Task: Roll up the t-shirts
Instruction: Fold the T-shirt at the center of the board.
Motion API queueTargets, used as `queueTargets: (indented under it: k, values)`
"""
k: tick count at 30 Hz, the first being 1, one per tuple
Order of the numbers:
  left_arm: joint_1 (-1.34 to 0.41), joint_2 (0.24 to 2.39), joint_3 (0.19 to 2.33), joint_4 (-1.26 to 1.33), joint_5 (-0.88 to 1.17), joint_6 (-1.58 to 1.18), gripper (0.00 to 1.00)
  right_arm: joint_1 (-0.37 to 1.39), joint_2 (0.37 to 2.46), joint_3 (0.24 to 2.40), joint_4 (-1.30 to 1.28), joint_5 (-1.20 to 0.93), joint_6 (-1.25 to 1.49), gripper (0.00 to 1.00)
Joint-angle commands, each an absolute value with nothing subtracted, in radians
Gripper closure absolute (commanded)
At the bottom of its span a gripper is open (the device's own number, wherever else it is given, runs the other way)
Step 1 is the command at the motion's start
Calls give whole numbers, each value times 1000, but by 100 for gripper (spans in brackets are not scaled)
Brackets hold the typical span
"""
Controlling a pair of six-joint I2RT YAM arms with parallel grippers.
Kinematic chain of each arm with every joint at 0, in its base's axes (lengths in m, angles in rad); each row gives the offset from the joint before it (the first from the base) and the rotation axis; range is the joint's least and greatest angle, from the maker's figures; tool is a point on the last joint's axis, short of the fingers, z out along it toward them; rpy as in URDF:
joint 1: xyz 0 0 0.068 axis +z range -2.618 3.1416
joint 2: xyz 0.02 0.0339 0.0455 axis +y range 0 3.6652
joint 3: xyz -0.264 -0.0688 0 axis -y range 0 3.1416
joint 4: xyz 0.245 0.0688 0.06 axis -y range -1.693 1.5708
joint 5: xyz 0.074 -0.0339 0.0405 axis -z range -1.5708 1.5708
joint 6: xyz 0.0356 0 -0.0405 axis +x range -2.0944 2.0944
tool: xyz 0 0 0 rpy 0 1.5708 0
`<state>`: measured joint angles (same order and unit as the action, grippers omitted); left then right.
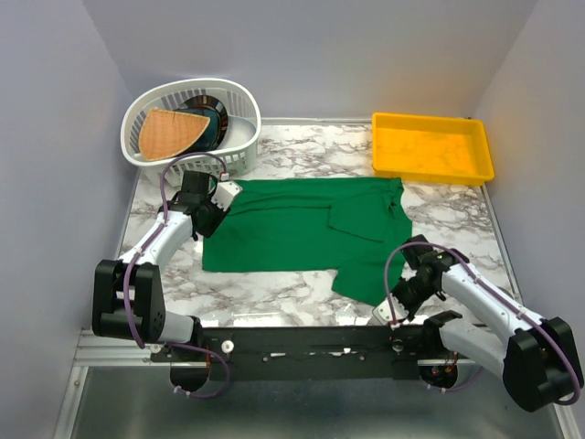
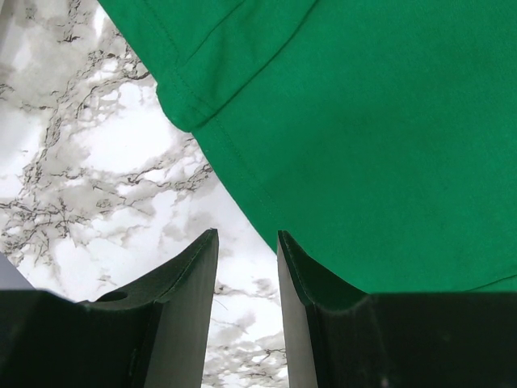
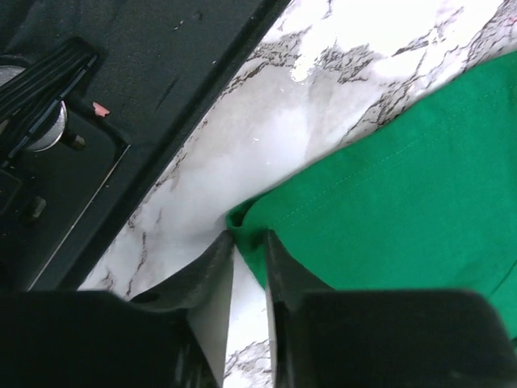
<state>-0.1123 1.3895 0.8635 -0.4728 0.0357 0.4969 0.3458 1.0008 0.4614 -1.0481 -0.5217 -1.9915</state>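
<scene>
Bright even overhead light; soft shadows; wrist-view foregrounds blurred.

Dark item (image 1: 212, 119) half hidden in basket (image 1: 239, 155).

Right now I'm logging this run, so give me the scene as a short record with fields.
shirt: green t-shirt lying flat on the marble table, partly folded
left gripper: at the shirt's left edge, jaws slightly apart, nothing between them
right gripper: jaws closed on the shirt's near right corner
basket: white laundry basket, far left
tray: yellow tray, far right
</scene>
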Motion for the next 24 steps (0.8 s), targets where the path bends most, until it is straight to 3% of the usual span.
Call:
queueTargets:
  k: [1, 3, 6, 15, 24]
  values:
    - [-106, 1368, 854, -474, 28, 491, 56, 351, 1022, 425, -1020, -456, -2419, 76]
    - [-104, 1355, 844, -482, 34, 497, 56, 351, 1008, 452, -1029, -475, -2390, 90]
    - [-100, 1341, 822, -511, 70, 511, 56, 351, 993, 508, -1069, -502, -2301, 99]
    - [-87, 1341, 853, -712, 261, 399, 49, 351, 913, 646, -1071, -482, -1809, 99]
    - [-64, 1258, 792, -873, 153, 501, 47, 353, 831, 614, -1025, -451, -1609, 100]
